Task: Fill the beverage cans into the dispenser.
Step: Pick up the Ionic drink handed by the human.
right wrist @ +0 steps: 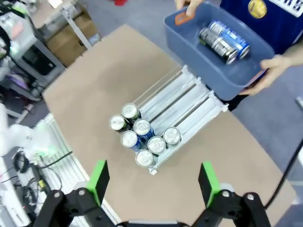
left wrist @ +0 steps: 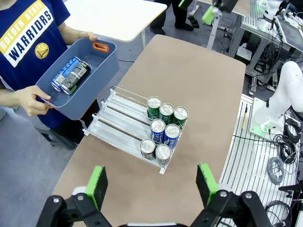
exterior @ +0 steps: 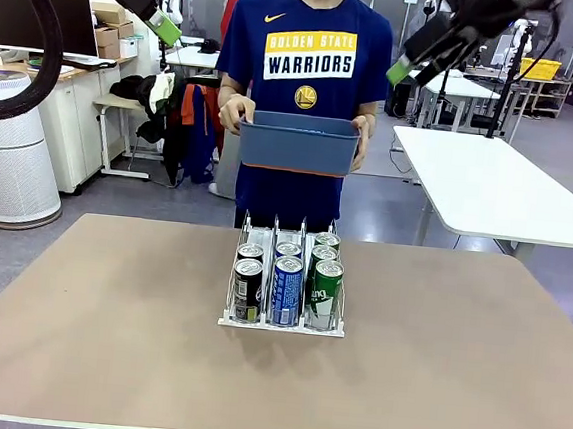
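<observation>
The white wire dispenser (exterior: pixel 282 326) (left wrist: pixel 118 125) (right wrist: pixel 187 99) stands mid-table. Several beverage cans fill its front end: black ones (exterior: pixel 247 289) (left wrist: pixel 156 150) on the left, blue ones (exterior: pixel 286 290) (left wrist: pixel 163 130) in the middle, green ones (exterior: pixel 326 293) (left wrist: pixel 166 112) on the right. At the far edge a person holds a blue-grey bin (exterior: pixel 298 142) with a blue can (left wrist: pixel 66 73) (right wrist: pixel 230 38) and a dark can (left wrist: pixel 78 75) (right wrist: pixel 215 43) lying in it. My left gripper (exterior: pixel 165 28) (left wrist: pixel 151 184) and right gripper (exterior: pixel 401 70) (right wrist: pixel 153 181) hang open and empty high above the table.
A white table (exterior: pixel 490 182) stands behind on the right, and a white air purifier (exterior: pixel 11 150) on the floor at the left. Bare tabletop (exterior: pixel 88 308) lies in front of the dispenser and on both sides of it. A robot base and cables (left wrist: pixel 279 109) sit off the table's near side.
</observation>
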